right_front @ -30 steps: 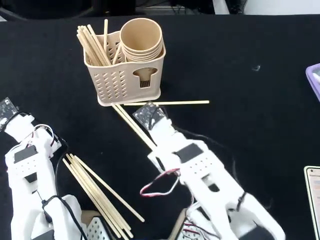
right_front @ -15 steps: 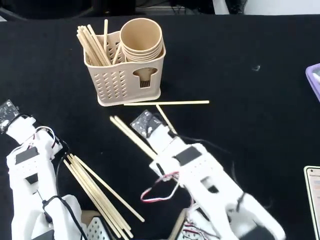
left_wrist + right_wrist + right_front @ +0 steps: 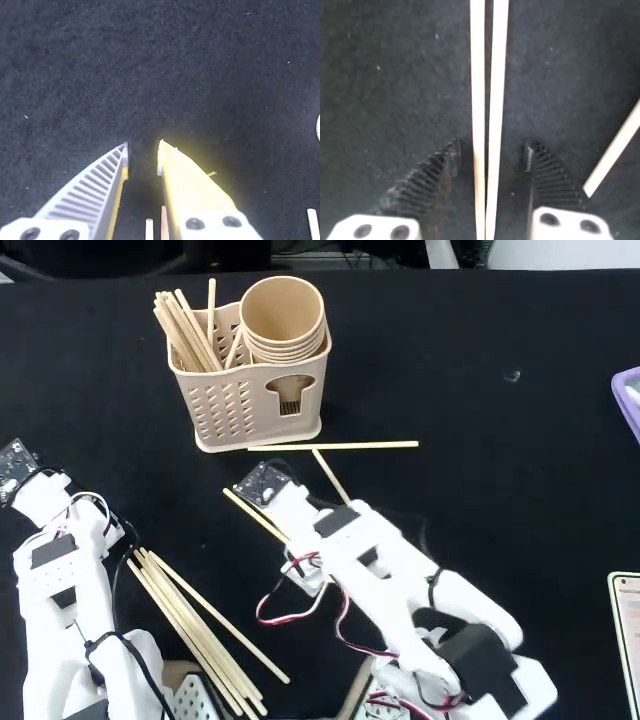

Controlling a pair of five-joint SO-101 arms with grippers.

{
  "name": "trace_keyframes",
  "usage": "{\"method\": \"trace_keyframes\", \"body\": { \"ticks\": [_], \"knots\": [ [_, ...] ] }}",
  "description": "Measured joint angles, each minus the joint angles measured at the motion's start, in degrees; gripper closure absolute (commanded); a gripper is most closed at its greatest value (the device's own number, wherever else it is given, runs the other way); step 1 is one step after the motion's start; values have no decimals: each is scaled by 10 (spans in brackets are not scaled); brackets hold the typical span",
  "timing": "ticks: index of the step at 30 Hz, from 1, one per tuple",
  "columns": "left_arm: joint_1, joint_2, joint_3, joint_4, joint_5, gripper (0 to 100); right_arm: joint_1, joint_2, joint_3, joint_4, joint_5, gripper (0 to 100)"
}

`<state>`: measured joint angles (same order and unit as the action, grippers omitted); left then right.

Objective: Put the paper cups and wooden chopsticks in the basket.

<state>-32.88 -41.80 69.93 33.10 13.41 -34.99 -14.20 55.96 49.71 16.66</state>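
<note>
A beige slotted basket (image 3: 232, 400) stands at the back of the black table. It holds a stack of paper cups (image 3: 284, 315) and several wooden chopsticks (image 3: 186, 332). In the right wrist view my right gripper (image 3: 490, 152) is open low over the table, with a pair of chopsticks (image 3: 478, 90) lying lengthwise between its jaws. That pair (image 3: 252, 513) pokes out from under the right arm (image 3: 345, 540) in front of the basket. My left gripper (image 3: 142, 147) hangs slightly open over bare cloth, holding nothing. A bundle of chopsticks (image 3: 195, 625) lies beside the left arm (image 3: 55, 560).
One loose chopstick (image 3: 335, 446) lies crosswise just in front of the basket, and another (image 3: 330, 475) lies slanted below it, also seen as a chopstick (image 3: 615, 150) beside the right jaws. A purple object (image 3: 628, 395) and a card (image 3: 627, 625) sit at the right edge.
The right arm has swung left and back from the basket. The pair of chopsticks slid with it, away from the basket's foot, and the slanted chopstick came into sight. The left arm kept still.
</note>
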Motion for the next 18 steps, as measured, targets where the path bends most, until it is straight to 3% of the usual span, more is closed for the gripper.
{"method": "trace_keyframes", "body": {
  "ticks": [7,10,18],
  "knots": [
    [0,0,0,0,0,891,-12,80,-56,-6,0,851],
    [0,0,0,0,0,891,-11,97,-79,10,0,995],
    [0,0,0,0,0,891,-15,55,-83,41,1,988]
  ]
}}
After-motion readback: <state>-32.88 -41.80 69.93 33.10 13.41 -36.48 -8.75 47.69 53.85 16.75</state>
